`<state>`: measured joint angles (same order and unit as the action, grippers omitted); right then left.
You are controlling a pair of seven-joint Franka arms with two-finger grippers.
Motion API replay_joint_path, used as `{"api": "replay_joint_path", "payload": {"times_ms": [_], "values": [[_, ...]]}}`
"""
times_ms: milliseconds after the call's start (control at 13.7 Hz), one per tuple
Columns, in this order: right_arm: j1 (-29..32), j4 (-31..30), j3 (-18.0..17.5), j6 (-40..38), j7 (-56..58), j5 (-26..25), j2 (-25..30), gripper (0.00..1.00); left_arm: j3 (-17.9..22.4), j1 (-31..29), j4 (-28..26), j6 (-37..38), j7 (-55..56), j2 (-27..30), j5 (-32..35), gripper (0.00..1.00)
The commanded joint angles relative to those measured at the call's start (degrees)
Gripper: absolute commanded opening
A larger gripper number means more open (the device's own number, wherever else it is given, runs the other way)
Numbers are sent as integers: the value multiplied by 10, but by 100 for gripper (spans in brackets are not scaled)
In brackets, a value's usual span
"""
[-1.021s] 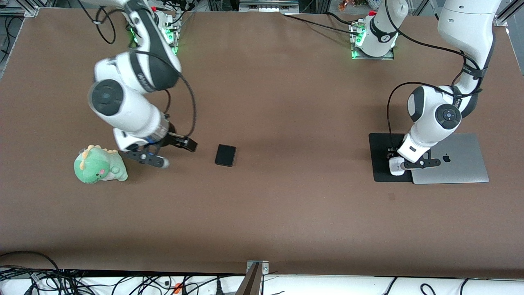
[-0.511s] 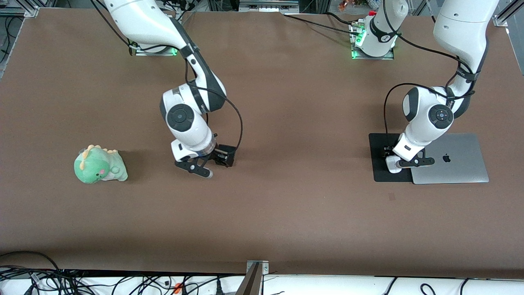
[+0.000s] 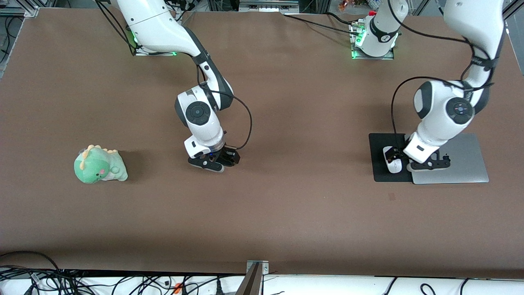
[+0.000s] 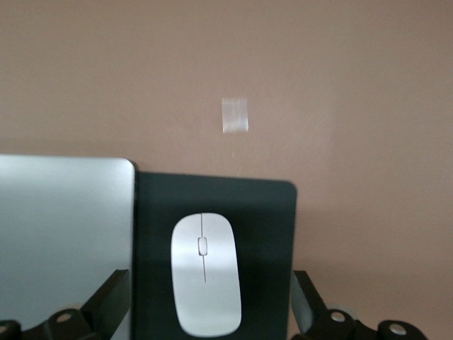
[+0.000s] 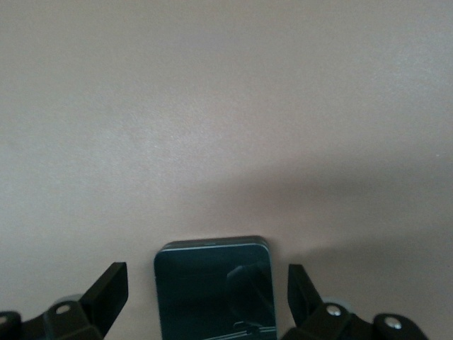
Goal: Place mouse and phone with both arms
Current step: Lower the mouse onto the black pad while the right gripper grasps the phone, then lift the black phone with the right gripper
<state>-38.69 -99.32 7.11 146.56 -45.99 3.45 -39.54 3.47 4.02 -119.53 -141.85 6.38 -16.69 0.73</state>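
The white mouse (image 3: pixel 394 165) lies on the black mouse pad (image 3: pixel 378 143) beside the silver laptop. My left gripper (image 3: pixel 399 159) hovers just over it, open. In the left wrist view the mouse (image 4: pixel 205 283) lies between the spread fingers (image 4: pixel 112 299) with a gap on each side of it. My right gripper (image 3: pixel 224 159) is low over the black phone, which it mostly hides in the front view. In the right wrist view the phone (image 5: pixel 214 290) lies flat on the table between the open fingers (image 5: pixel 107 290), untouched.
A closed silver laptop (image 3: pixel 462 164) overlaps the mouse pad at the left arm's end of the table. A green dinosaur plush (image 3: pixel 100 165) sits toward the right arm's end. A small tape mark (image 3: pixel 392 196) lies nearer the front camera than the pad.
My right arm has swung from beside the plush to over the phone. My left gripper has let go of the mouse on the pad and shifted slightly toward the laptop.
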Motion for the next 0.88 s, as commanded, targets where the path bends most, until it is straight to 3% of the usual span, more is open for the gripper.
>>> {"api": "replay_joint_path", "payload": {"times_ms": [0, 438, 584, 803], "values": [[-14, -21, 8, 14, -7, -11, 12, 100, -5, -8, 35, 84, -10, 63, 2, 100], [-25, -42, 8, 61, -4, -18, 1, 100, -4, -9, 254, 371, -19, 83, -21, 100], [-26, -51, 8, 64, -4, -32, 1, 100, -1, -9, 302, 418, -19, 82, -21, 100], [-28, -54, 8, 65, -3, -34, 0, 100, -2, -10, 327, 428, -17, 81, -27, 100]]}}
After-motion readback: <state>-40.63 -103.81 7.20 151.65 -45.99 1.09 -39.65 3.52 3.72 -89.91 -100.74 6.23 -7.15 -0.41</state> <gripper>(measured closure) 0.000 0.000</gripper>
